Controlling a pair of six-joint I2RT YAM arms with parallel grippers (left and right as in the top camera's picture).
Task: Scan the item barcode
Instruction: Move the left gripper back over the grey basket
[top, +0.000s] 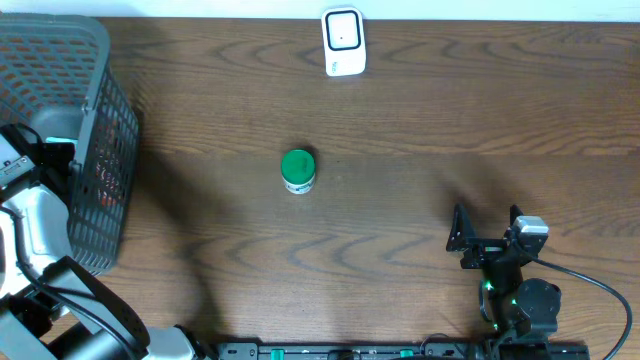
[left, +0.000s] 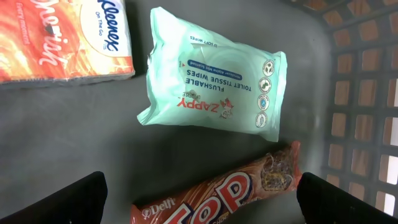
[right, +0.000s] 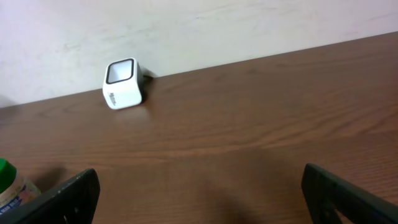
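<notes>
Item orientation: the bar (left: 224, 190) lies flat on the basket (left: 360, 93) floor between the left gripper's (left: 211, 202) fingers (left: 81, 199). Its long axis runs from finger to finger, rising slightly towards the right one. The wipes (left: 214, 93) lie flat just beyond the bar, long axis likewise across the span, print upside down in the wrist view. The tissues (left: 59, 37) lie further out, beyond the left finger. The jar (top: 298, 170) stands upright on the table (top: 420, 120), green lid up, ahead of the right gripper (right: 208, 199) and outside its left finger. The scanner (top: 343, 42) sits well ahead, also to the left, window up.

Count: one bar, one wipes pack, one tissue pack, one jar, one scanner, one basket.

Fingers: both pairs are spread fully wide. The left holds nothing; contact with the bar cannot be judged. The right is empty, over bare wood.
</notes>
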